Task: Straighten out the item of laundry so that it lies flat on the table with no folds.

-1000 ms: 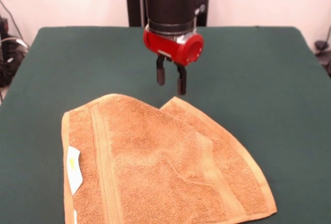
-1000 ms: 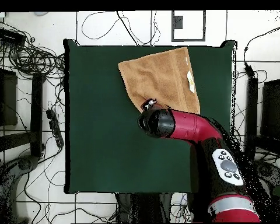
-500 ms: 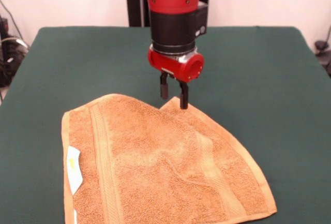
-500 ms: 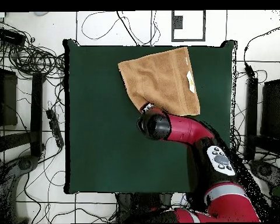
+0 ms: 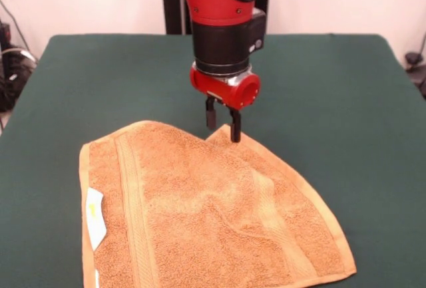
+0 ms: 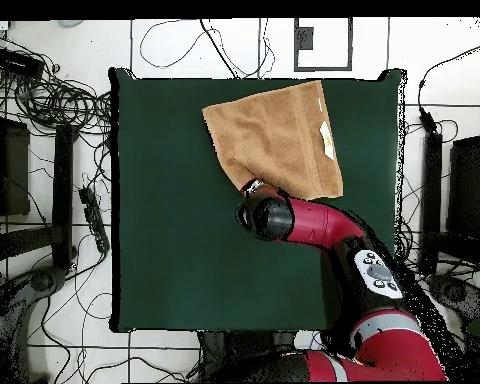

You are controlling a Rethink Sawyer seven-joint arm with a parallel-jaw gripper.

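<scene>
The orange-tan towel, the item of laundry [image 5: 200, 208], lies on the dark green table [image 5: 333, 88] toward the front, with a white label [image 5: 95, 216] at its left edge. Its right part is folded over, so the far edge shows a rounded hump and, to its right, a pointed corner with a notch between them. My gripper [image 5: 223, 127] hangs straight down over that pointed corner, open, with one finger on each side of the tip and low, at the cloth. In the overhead view the towel [image 6: 279, 135] sits near the table's top edge, and the gripper [image 6: 252, 186] is at its lower-left corner.
Cables and stands lie on the floor around the table [image 6: 174, 200]. The towel's front edge reaches the bottom of the front view, near the table's front edge.
The arm has come down and slightly forward, bringing the open gripper from above the table to the towel's folded far corner. The towel has not moved.
</scene>
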